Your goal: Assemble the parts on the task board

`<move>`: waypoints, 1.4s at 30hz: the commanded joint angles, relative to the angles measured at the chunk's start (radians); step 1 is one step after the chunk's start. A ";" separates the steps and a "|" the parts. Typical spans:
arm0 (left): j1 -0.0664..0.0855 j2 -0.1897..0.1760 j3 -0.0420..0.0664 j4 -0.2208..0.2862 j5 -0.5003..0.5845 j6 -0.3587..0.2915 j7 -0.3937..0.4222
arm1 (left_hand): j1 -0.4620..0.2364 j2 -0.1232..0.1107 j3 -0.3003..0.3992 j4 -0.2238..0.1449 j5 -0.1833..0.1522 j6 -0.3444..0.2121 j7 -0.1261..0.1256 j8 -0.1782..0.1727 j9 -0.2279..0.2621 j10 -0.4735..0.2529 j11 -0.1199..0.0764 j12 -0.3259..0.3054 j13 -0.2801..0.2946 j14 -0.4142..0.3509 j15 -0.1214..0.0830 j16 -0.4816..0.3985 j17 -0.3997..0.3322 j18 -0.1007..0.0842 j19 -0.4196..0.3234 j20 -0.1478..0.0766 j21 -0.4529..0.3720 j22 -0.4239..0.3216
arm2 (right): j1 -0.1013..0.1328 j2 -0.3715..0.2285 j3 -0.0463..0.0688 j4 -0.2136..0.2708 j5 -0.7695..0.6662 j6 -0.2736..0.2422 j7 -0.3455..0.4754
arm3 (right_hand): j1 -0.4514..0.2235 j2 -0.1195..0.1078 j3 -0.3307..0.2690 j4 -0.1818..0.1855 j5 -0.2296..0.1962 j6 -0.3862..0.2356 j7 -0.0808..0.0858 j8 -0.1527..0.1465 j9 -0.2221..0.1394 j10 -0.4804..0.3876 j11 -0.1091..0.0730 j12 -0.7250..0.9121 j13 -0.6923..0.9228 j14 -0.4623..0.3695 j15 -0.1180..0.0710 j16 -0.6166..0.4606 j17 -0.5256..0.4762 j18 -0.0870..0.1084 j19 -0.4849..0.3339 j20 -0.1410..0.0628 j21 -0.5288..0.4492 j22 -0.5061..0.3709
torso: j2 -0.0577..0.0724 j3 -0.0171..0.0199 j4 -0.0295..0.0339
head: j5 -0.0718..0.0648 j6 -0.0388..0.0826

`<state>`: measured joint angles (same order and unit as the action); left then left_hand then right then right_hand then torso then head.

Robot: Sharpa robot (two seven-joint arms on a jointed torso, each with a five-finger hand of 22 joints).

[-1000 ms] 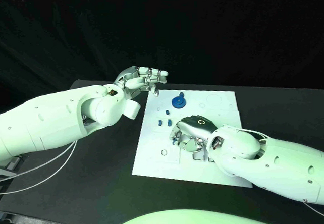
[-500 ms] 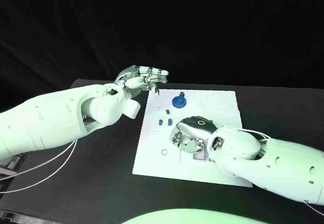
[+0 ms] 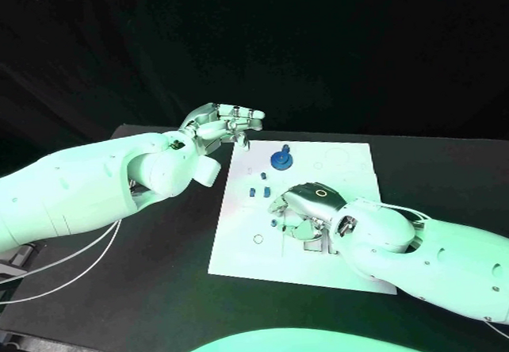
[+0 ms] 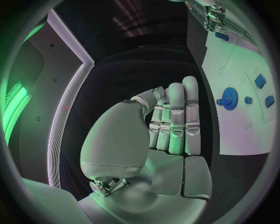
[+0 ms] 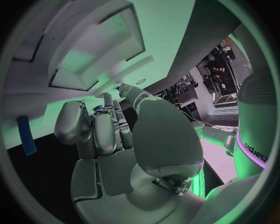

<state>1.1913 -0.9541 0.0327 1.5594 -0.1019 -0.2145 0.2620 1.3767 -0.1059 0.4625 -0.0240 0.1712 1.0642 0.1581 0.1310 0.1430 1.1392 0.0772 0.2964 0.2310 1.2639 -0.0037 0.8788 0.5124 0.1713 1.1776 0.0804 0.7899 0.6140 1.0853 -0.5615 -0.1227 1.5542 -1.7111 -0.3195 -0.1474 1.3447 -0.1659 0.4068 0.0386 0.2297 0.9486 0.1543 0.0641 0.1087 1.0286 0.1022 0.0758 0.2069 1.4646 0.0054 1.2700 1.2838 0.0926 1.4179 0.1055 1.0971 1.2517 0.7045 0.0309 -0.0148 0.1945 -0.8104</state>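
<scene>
The white task board [image 3: 245, 257] lies in the middle of the black table. My right hand [image 3: 305, 211] is bent down onto the board's middle, its fingers [image 5: 108, 128] opening, with a small blue part [image 5: 96, 108] in view at the fingertips. A blue peg [image 5: 26, 135] lies on the board beside that hand. My left hand [image 3: 223, 123] hovers off the board's far left corner and holds nothing, its fingers [image 4: 175, 116] side by side. A blue gear [image 3: 280, 159] stands near the board's far edge, with three small blue parts [image 3: 259, 192] closer in.
In the left wrist view the gear [image 4: 229, 97] and several small blue parts [image 4: 260, 80] sit on the board [image 4: 233, 65]. Black table [image 3: 156, 260] surrounds the board. The right forearm [image 3: 442, 261] covers the board's near right corner.
My right hand has opened slightly, still pressed down at the same spot. The left hand has not moved.
</scene>
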 commanded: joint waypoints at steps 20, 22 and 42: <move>0.001 -0.005 0.000 0.000 0.004 0.051 0.011 | -0.016 0.007 -0.010 0.003 -0.003 -0.012 0.003 0.005 -0.002 -0.011 0.004 0.007 0.002 -0.005 0.003 0.000 -0.001 0.013 0.006 0.004 -0.007 -0.003 | 0.127 -0.225 0.032 0.114 0.021 0.061 -0.058 | -0.009 -0.012 -0.056 0.005 -0.003 0.003 -0.049 0.005 0.000 -0.055 0.001 0.050 0.003 0.025 0.007 -0.013 -0.022 0.009 -0.003 0.002 -0.023 -0.013 | -0.002 -0.0021 -0.0031 | -0.036 0.025; 0.001 -0.005 0.000 0.001 0.004 0.051 0.011 | -0.016 0.007 -0.010 0.003 -0.003 -0.012 0.003 0.005 -0.002 -0.011 0.003 0.007 0.002 -0.005 0.003 0.000 -0.001 0.013 0.006 0.004 -0.007 -0.003 | 0.131 -0.228 0.032 0.104 0.018 0.073 -0.057 | -0.008 -0.013 -0.063 0.006 -0.002 0.003 -0.055 0.007 0.000 -0.060 0.001 0.053 0.003 0.025 0.007 -0.015 -0.025 0.009 -0.003 0.003 -0.024 -0.013 | 0.000 -0.0009 -0.0009 | -0.036 0.028; 0.001 -0.004 0.000 0.000 0.004 0.040 0.008 | -0.015 0.010 -0.009 0.002 -0.002 -0.012 0.002 0.005 -0.002 -0.012 0.003 0.009 0.003 -0.006 0.003 0.000 -0.001 0.013 0.006 0.005 -0.008 -0.003 | 0.126 -0.205 0.027 0.037 0.012 0.175 -0.045 | 0.002 0.001 -0.084 0.009 -0.005 0.025 -0.058 0.020 0.006 -0.055 -0.003 0.089 0.009 0.022 0.004 -0.020 -0.033 0.011 -0.004 0.002 -0.038 -0.022 | 0.001 -0.0018 -0.0007 | -0.035 0.027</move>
<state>1.1912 -0.9592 0.0325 1.5585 -0.1017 -0.1851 0.2620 1.3694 -0.0987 0.4594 -0.0208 0.1712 1.0587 0.1635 0.1310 0.1423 1.1355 0.0809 0.3007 0.2326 1.2638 -0.0036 0.8788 0.5126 0.1708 1.1776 0.0804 0.7861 0.6120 1.2114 -0.7682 -0.0964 1.5917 -1.6938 -0.1895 -0.1925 1.3386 -0.1722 0.3282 0.0483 0.2298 0.9672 0.0949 0.0809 0.1142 0.9686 0.1017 0.1624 0.2153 1.4647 0.0053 1.2496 1.2493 0.0926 1.4145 0.1090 1.0552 1.2284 0.7051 0.0302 -0.0154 0.1610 -0.7827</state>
